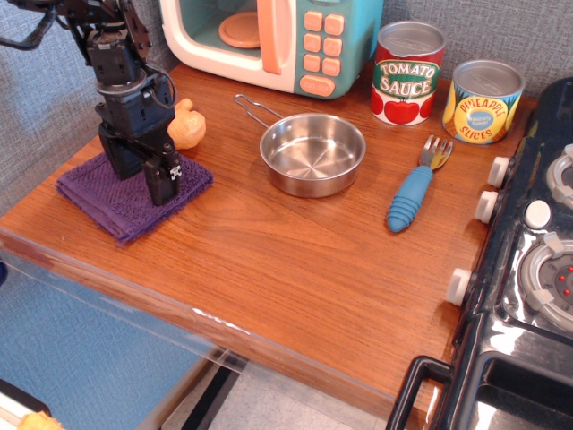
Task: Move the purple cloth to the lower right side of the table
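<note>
Reaching stage, by the look of it: black robot gripper (163,186) low over the purple cloth (132,192), fingertips at or just above the terry surface near its right corner. No lift of the fabric visible, so probably not grasped yet. The jaws stand wide apart, both dark fingers in view.

Cloth lying flat at the far left of the reddish-brown wooden table (295,260), close to the front edge, directly beneath the tool. Just behind it, a small tan toy, partly hidden by the arm. Further right, a steel pan (312,154), a blue-handled fork (414,193), two toy cans and a toy microwave along the back wall. Black stove (528,269) at the right edge.

Next move, in all likelihood: a firm pinch on the fabric, then a carry or drag across the bare wood in front of the pan, toward the near right corner beside the stove knobs.
</note>
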